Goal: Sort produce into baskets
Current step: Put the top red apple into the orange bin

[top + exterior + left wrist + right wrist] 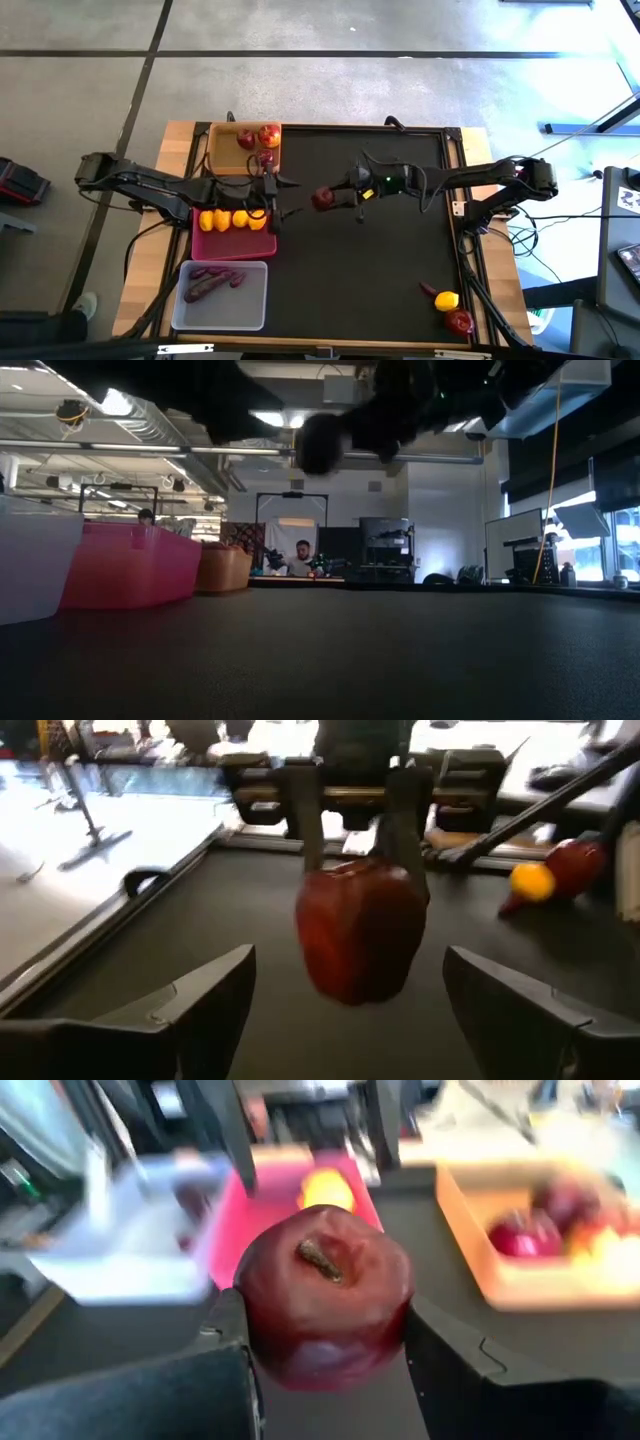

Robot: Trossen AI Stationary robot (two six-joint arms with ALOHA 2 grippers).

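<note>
A dark-red apple (pixel 322 198) hangs above the black table mat (pixel 380 260), between the 2 arms and just right of the trays. The right gripper (pixel 330 197) has its 2 fingers pressed against the apple's sides; in the right wrist view the apple (pixel 322 1294) sits stem-up between them. The left gripper (pixel 280 197) faces the apple from the other side, jaws spread wide and empty, fingers (pixel 190 1000) apart from the fruit (pixel 362 928).

At the mat's left edge stand 3 trays in a column. The tan tray (pixel 215 150), farthest back, holds 3 apples (pixel 258 136). The pink tray (pixel 225 243) in the middle holds 4 lemons (pixel 232 220). The translucent tray (pixel 255 305), nearest the front, holds dark-purple roots (pixel 212 282).

Near the mat's front right corner lie 1 lemon (pixel 447 300) and 1 apple (pixel 459 322), touching, with a dark slim piece (pixel 428 289) just beside the lemon
</note>
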